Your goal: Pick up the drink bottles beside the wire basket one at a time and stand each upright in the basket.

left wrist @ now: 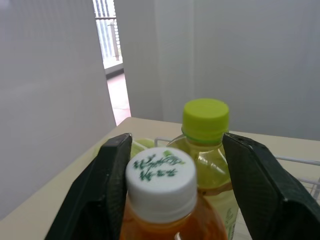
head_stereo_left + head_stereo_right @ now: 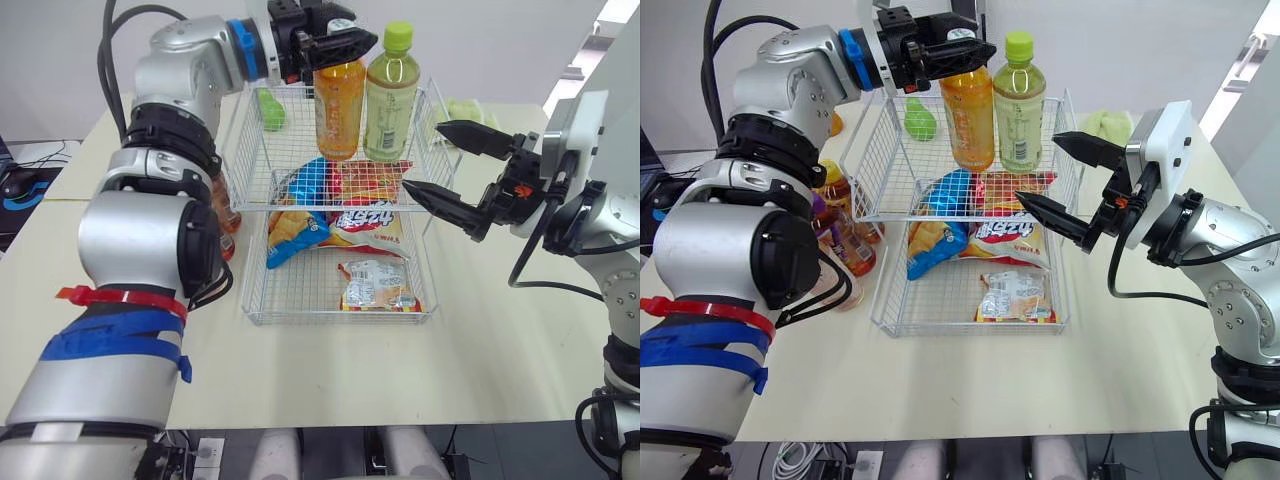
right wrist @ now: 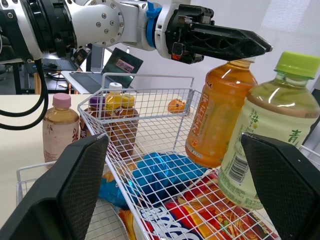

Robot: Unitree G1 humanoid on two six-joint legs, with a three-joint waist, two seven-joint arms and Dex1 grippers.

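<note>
An orange drink bottle (image 2: 338, 110) with a white cap (image 1: 161, 172) stands in the far part of the wire basket (image 2: 255, 250), next to a green tea bottle (image 2: 390, 100) with a lime cap. My left gripper (image 2: 340, 45) sits at the orange bottle's cap, open, with a finger on each side and a gap to the farther finger (image 1: 260, 185). Several more bottles (image 2: 845, 245) stand on the table against the basket's left side, one with a pink cap (image 3: 61, 132). My right gripper (image 2: 425, 158) hangs open and empty beside the basket's right wall.
Snack bags (image 2: 365, 215) lie across the basket floor, with a smaller packet (image 2: 378, 285) in its near half. A small green object (image 2: 270, 110) is at the basket's far left corner, and another green item (image 2: 1105, 125) lies on the table behind my right gripper.
</note>
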